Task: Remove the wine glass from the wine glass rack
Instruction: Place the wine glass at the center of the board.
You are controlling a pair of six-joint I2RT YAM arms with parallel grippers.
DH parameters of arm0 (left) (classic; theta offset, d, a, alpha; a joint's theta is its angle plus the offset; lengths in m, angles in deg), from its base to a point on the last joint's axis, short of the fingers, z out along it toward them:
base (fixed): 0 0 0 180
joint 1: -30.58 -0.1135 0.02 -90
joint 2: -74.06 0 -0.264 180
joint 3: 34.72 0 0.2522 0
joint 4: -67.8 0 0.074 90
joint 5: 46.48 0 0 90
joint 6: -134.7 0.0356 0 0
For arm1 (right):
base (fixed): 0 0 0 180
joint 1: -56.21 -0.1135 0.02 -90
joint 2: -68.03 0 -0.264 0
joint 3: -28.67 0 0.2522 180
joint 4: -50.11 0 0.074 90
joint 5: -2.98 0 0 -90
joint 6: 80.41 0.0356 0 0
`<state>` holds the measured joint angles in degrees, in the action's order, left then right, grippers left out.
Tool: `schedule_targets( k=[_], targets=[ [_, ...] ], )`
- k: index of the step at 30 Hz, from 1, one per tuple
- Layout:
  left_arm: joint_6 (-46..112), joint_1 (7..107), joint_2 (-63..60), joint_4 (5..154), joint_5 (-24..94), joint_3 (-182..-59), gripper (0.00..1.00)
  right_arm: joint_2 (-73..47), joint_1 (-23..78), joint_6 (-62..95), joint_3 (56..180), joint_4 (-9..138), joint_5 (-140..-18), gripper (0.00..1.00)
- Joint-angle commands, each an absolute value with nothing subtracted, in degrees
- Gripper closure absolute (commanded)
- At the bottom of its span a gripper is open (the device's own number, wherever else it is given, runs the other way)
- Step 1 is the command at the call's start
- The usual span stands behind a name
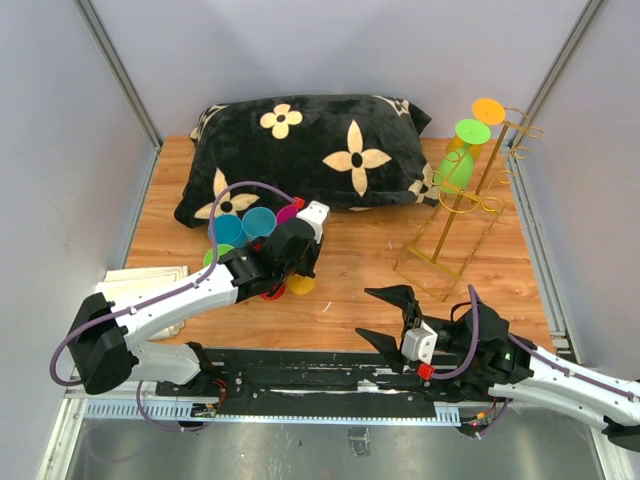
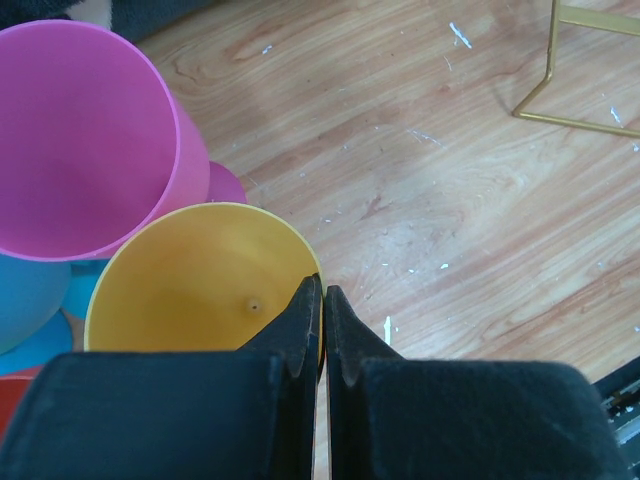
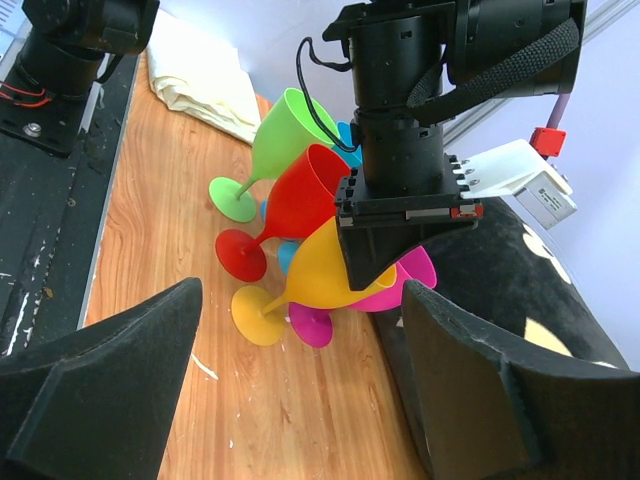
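The gold wire wine glass rack (image 1: 455, 215) stands at the right of the table, and a corner of its base (image 2: 545, 85) shows in the left wrist view. A green wine glass (image 1: 458, 165) and an orange one (image 1: 487, 112) hang upside down on it. My left gripper (image 1: 300, 265) (image 2: 322, 290) (image 3: 385, 265) is shut on the rim of a yellow wine glass (image 2: 190, 280) (image 3: 320, 270), which stands upright with its foot on the wood. My right gripper (image 1: 385, 315) (image 3: 302, 300) stands open and holds nothing, raised near the front edge, well short of the rack.
A black flowered pillow (image 1: 300, 150) lies across the back. Beside the yellow glass stand several loose glasses: pink (image 2: 80, 140), red (image 3: 300, 195), green (image 3: 285, 125), blue (image 1: 245, 228). A folded white cloth (image 1: 150, 280) sits at the front left.
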<state>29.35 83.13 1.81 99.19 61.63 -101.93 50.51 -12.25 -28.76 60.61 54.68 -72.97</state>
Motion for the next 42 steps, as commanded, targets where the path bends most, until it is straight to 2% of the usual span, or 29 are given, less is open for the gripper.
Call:
schedule_targets(
  k=[1, 7, 12, 18, 29, 34, 38, 42],
  targets=[
    [30.1, 83.6, 0.3, 100.6, 61.1, -102.6, 0.99, 50.9, -12.4, -28.4, 59.9, 51.8, -75.0, 0.18],
    [29.3, 83.6, 3.3, 99.3, 60.7, -102.0, 0.99, 50.7, -12.4, -28.4, 59.7, 52.3, -76.2, 0.17],
    [29.1, 83.6, 5.5, 98.4, 59.8, -101.1, 0.82, 51.7, -12.4, -28.4, 59.8, 53.5, -77.3, 0.17],
    [28.6, 83.6, 4.8, 100.7, 60.3, -102.4, 0.79, 52.0, -12.4, -28.2, 59.7, 53.7, -77.4, 0.17],
    [28.0, 83.6, 7.6, 100.7, 60.0, -102.8, 0.6, 53.6, -12.4, -27.7, 59.9, 55.1, -78.1, 0.16],
    [27.9, 83.6, 9.1, 101.1, 59.4, -103.3, 0.55, 53.4, -12.4, -27.6, 59.9, 54.7, -78.5, 0.16],
    [28.1, 83.5, 12.0, 99.3, 57.3, -102.7, 0.5, 52.3, -12.4, -20.2, 61.5, 55.8, -81.5, 0.03],
    [27.9, 83.6, 16.7, 96.0, 55.2, -100.4, 0.41, 49.4, -12.4, -12.0, 66.5, 60.5, -84.6, 0.0]
  ],
)
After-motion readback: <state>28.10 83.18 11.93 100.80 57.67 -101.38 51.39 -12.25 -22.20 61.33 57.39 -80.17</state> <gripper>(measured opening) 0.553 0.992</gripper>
